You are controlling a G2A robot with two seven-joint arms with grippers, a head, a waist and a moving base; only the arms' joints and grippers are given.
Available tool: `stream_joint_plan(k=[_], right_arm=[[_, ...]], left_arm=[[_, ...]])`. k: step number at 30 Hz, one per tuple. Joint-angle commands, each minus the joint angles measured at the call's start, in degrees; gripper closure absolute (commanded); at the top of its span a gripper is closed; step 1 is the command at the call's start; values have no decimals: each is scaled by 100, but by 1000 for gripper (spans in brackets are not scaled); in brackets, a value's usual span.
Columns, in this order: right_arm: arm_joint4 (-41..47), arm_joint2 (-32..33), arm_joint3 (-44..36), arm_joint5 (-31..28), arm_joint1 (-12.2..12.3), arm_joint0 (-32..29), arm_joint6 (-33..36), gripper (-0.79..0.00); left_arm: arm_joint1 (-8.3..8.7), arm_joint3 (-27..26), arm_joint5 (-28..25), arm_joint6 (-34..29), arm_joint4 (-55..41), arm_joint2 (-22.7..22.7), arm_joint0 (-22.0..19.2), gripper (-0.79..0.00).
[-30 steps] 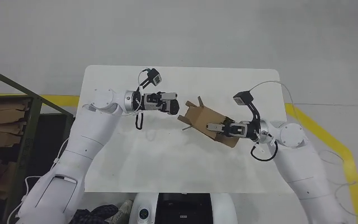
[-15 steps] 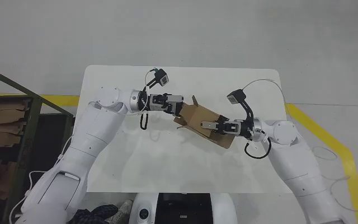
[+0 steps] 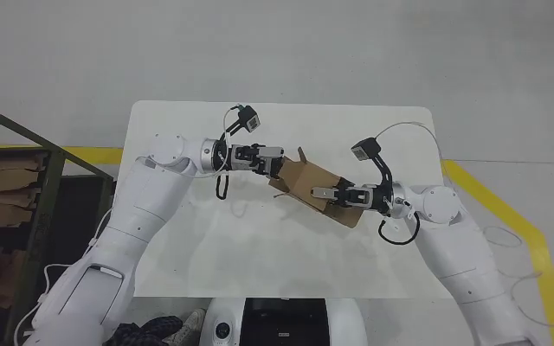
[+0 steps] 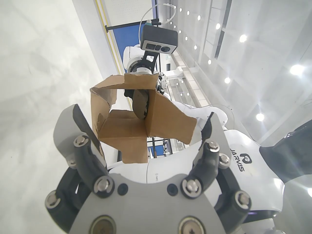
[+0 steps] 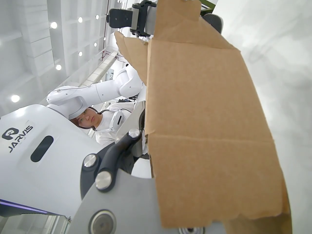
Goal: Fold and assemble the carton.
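A brown cardboard carton [image 3: 313, 189] hangs tilted above the middle of the white table [image 3: 216, 251], its end flaps loose and its near end open [image 4: 136, 122]. My right gripper [image 3: 327, 195] is shut on one side wall of the carton [image 5: 207, 113]. One finger [image 5: 136, 120] presses that wall and the other is hidden behind the cardboard. My left gripper [image 3: 275, 164] is at the carton's open end and is open. In the left wrist view its fingers [image 4: 82, 127] stand either side of the loose flaps. Contact with the flaps cannot be told.
A dark rack [image 3: 26, 182] holding flat cardboard stands off the table's left side. Bare tabletop lies in front of and behind the carton. A yellow floor line [image 3: 485, 199] runs past the right edge.
Both arms came together toward the table's middle. The right gripper carried the carton left, up to the left gripper, in the first half second. Since then hardly anything has moved.
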Motion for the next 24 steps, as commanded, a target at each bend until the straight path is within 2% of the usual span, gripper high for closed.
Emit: stream_joint_plan(k=[1,11,24], right_arm=[[-80,-11,-50,113,7,3,-9,0],[152,-115,238,243,8,362,584,0],[361,-375,536,135,-61,589,601,0]], left_arm=[[7,-119,72,78,35,2,65,-785],[51,-196,192,-129,-153,-113,221,-785],[11,-224,289,-280,-477,-18,220,-785]])
